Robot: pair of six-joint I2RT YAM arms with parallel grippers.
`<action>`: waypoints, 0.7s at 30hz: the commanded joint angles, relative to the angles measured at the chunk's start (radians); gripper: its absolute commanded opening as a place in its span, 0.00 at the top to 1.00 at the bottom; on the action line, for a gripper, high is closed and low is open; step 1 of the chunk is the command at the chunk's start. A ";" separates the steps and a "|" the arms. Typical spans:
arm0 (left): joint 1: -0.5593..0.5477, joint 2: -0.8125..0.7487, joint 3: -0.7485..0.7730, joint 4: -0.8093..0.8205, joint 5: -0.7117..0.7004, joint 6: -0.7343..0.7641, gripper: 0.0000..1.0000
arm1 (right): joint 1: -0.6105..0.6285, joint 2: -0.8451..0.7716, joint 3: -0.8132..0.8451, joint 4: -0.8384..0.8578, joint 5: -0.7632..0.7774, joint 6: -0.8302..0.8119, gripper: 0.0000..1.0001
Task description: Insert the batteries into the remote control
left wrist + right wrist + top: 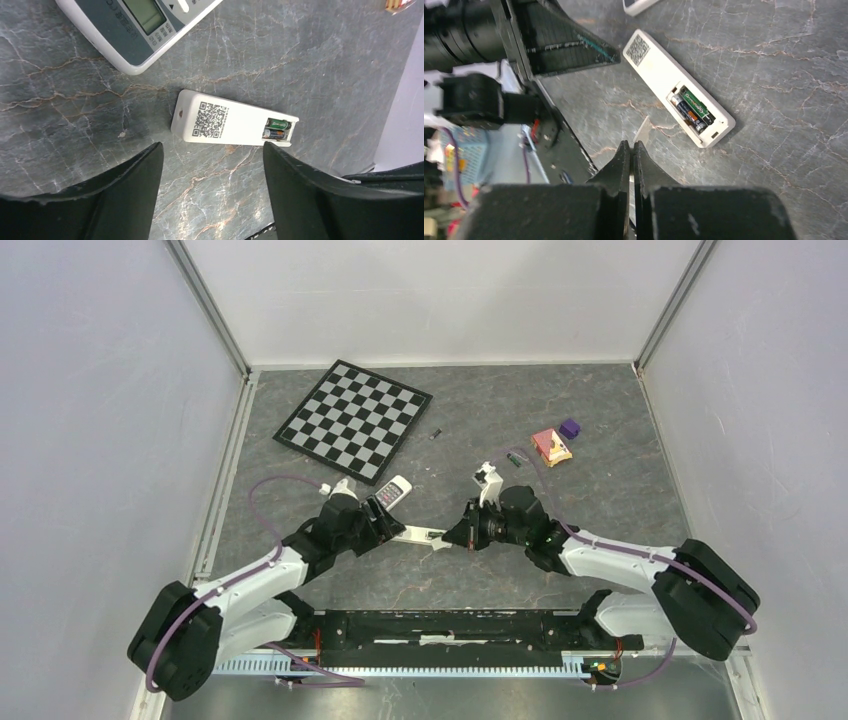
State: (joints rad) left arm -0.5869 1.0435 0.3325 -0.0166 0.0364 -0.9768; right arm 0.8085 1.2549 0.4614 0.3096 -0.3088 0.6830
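Note:
A white remote control (225, 122) lies face down on the grey table, its battery bay uncovered at one end. Two batteries (276, 128), one with green wrap, sit side by side in the bay; they also show in the right wrist view (693, 108). My left gripper (211, 150) is open and empty, its fingers on either side of the remote's near long edge. My right gripper (631, 145) is shut on a thin pale cover plate (642, 131), held edge-on just short of the remote (664, 75). From above, both grippers (385, 520) (452, 537) meet at the remote (418, 534).
A second grey-and-white remote with a screen (394, 492) lies just behind the left gripper. A chessboard (354, 420) is at the back left. Two loose batteries (437, 433) (514, 458), a pink-and-yellow object (551, 446) and a purple block (569, 427) lie further back.

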 commanded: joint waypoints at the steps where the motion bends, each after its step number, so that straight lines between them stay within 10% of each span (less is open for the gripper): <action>1: -0.004 -0.045 0.001 -0.035 -0.076 0.010 0.18 | -0.033 -0.002 -0.065 0.196 -0.010 0.242 1.00; 21: -0.001 0.011 0.057 -0.055 -0.149 0.088 0.15 | -0.019 0.215 -0.267 0.799 0.152 0.661 1.00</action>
State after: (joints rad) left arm -0.5869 1.0367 0.3470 -0.0765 -0.0765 -0.9470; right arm 0.7803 1.4303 0.2092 0.9604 -0.1963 1.2827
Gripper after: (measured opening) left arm 0.892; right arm 0.020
